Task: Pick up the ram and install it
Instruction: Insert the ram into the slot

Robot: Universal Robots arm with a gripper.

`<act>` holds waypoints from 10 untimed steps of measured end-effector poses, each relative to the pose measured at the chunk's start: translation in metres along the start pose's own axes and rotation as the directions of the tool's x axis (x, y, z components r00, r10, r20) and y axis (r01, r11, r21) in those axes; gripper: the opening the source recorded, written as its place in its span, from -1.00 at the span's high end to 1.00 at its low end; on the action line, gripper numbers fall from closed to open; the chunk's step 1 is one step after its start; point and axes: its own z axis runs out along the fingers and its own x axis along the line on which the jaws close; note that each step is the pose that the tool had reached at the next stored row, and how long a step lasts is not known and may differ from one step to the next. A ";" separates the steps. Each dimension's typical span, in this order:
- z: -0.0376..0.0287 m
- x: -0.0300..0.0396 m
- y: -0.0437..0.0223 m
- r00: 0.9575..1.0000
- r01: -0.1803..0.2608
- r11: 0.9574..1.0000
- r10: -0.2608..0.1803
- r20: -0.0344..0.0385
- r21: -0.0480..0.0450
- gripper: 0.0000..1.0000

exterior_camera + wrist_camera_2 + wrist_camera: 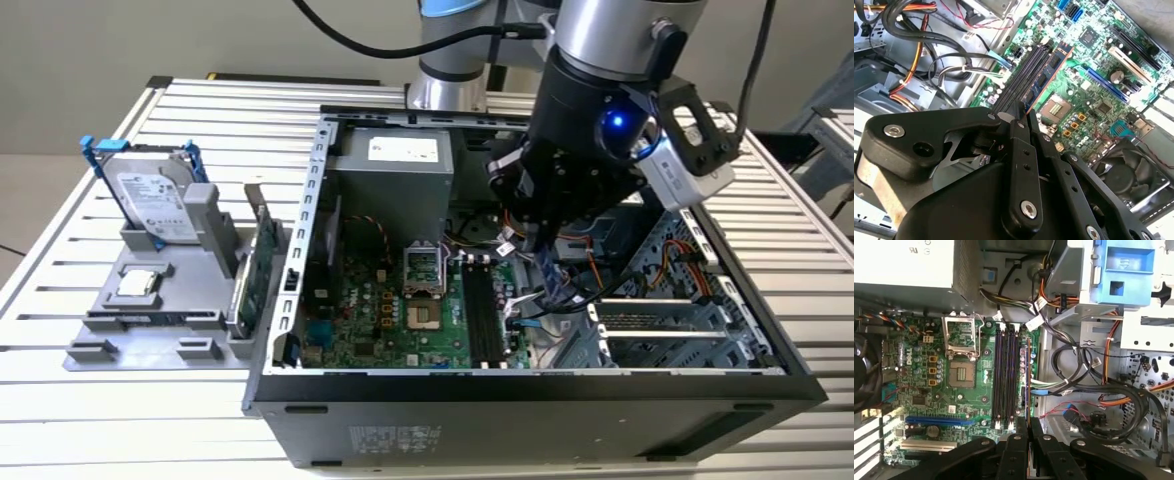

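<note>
While the hard drive (147, 200) is standing upright in its blue frame on the grey holder (147, 320) at the exterior view's left, the green expansion card (262, 262) is standing just beside it, between the holder and the open computer case (534, 400). Moving rightward, the motherboard (400, 320) is lying on the floor of the case, with its black memory slots (483, 318) running down the middle of the frame. Above them, right of centre, the arm is reaching down into the case, and its gripper (545, 262) is hanging among the cables.

In the second wrist view, the gripper (1023, 111) is pinching the ram (1046, 75) edge-on between narrow fingers (1019, 125), and the stick is stretching toward the upper middle of the frame, right alongside the memory slots (1021, 75).

In the first wrist view, the ram (1027, 375) is showing as a thin vertical edge at the frame's centre, just beside the slots (1005, 375), with the gripper (1028, 422) clamping its lower end.
</note>
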 end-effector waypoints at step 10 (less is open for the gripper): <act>0.0037 -0.0002 0.0059 1.000 0.000 1.000 0.000 0.000 0.001 1.00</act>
